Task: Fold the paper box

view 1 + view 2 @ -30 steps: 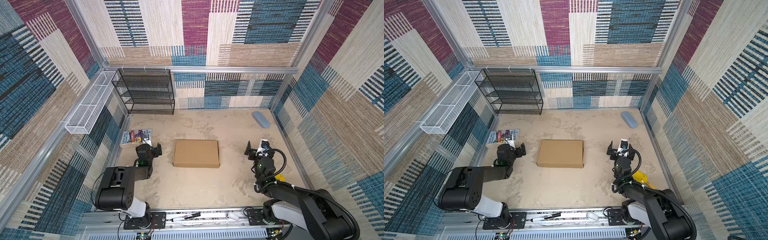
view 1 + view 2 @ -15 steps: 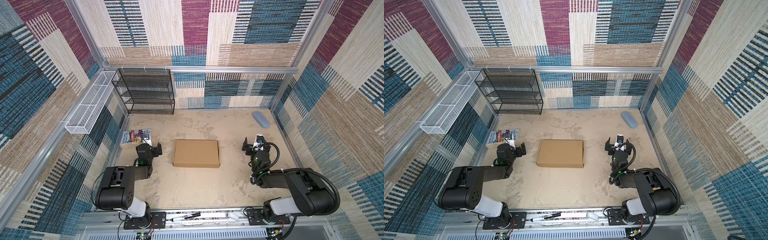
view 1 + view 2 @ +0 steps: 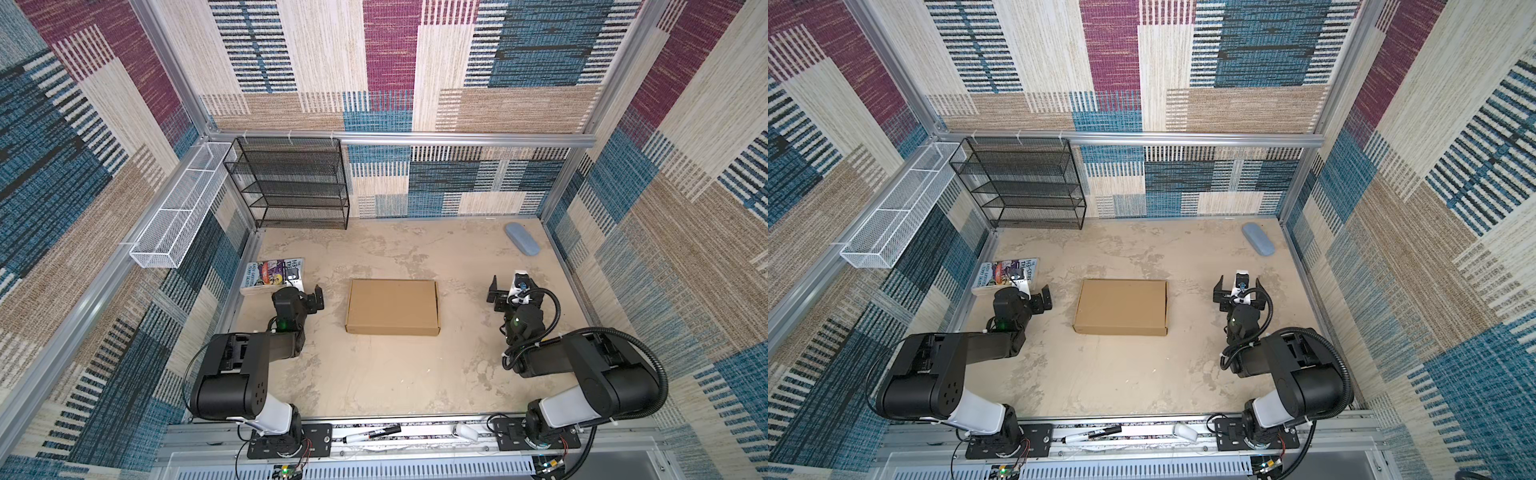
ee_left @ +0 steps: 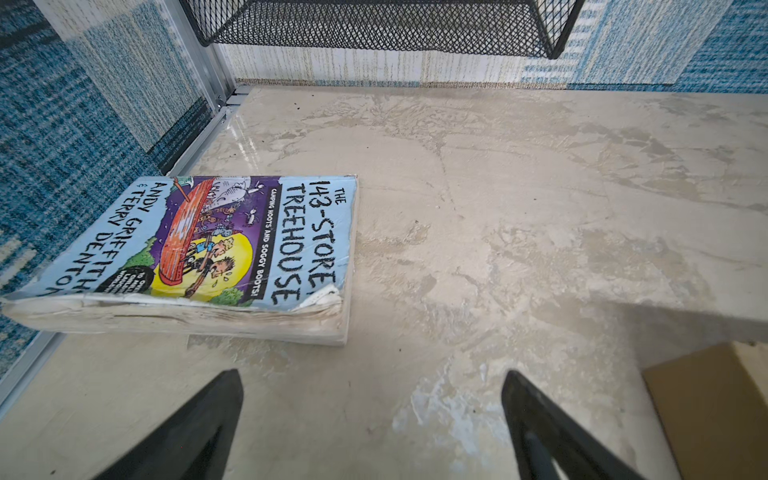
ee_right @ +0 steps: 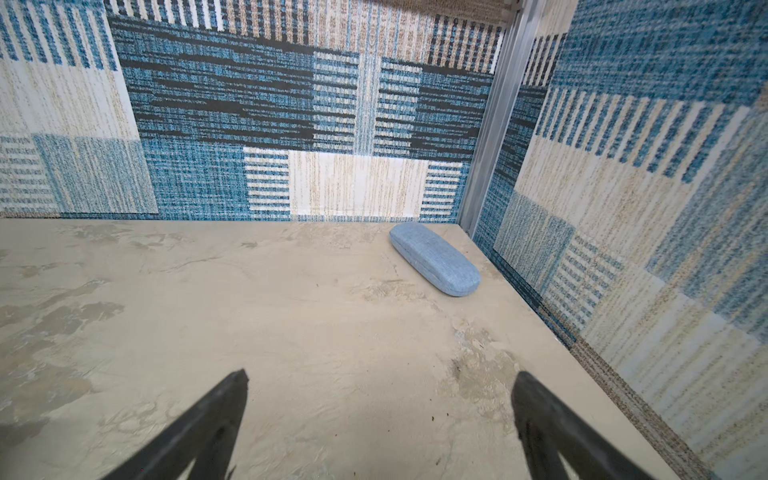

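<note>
One closed paper box lies flat on the table.

floor free round paper box | book at left | rack maybe raised

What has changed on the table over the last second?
The right arm drew up into a folded pose, and its open right gripper edged slightly toward the back wall. Nothing was gripped or released. The paper box, left gripper, book and blue case stayed put.
</note>
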### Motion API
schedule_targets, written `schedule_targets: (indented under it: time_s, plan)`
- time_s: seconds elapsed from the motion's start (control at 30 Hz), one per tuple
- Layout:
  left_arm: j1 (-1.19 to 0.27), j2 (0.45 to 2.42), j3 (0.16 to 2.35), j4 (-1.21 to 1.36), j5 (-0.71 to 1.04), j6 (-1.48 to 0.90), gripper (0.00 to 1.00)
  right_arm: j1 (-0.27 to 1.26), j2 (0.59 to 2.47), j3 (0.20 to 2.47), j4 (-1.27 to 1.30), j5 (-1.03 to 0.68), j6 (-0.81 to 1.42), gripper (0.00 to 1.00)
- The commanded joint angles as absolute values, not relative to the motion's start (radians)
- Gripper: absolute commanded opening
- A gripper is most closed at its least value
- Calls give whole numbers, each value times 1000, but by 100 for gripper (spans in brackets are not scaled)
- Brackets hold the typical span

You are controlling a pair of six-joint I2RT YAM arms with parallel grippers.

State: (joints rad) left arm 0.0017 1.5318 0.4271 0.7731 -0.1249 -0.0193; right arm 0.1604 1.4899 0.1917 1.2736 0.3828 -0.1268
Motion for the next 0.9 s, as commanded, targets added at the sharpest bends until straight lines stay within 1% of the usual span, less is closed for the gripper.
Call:
schedule_targets:
  time_s: [0.0, 0.4, 0.5, 0.57, 0.6, 0.67, 0.87]
  plan:
    - [3, 1533, 430, 801, -118, -5, 100, 135, 1478, 181, 1322, 317, -81, 100]
    - [3, 1533, 430, 801, -118, -5, 100, 60, 1481, 166, 1332, 186, -28, 100]
    - [3, 1533, 430, 801, -118, -5, 100, 54, 1556, 158, 1424, 145, -44, 100]
    - [2, 1533, 430, 801, -118, -6, 100, 50, 1529, 177, 1338, 162, -25, 100]
    - [2, 1533, 430, 801, -118, -6, 100, 49, 1542, 173, 1375, 163, -30, 100]
    - [3, 1533, 430, 801, -118, -5, 100, 37, 1533, 194, 1313, 137, -18, 100]
    - [3, 1532, 430, 801, -118, -5, 100, 29, 1539, 196, 1319, 130, -15, 100]
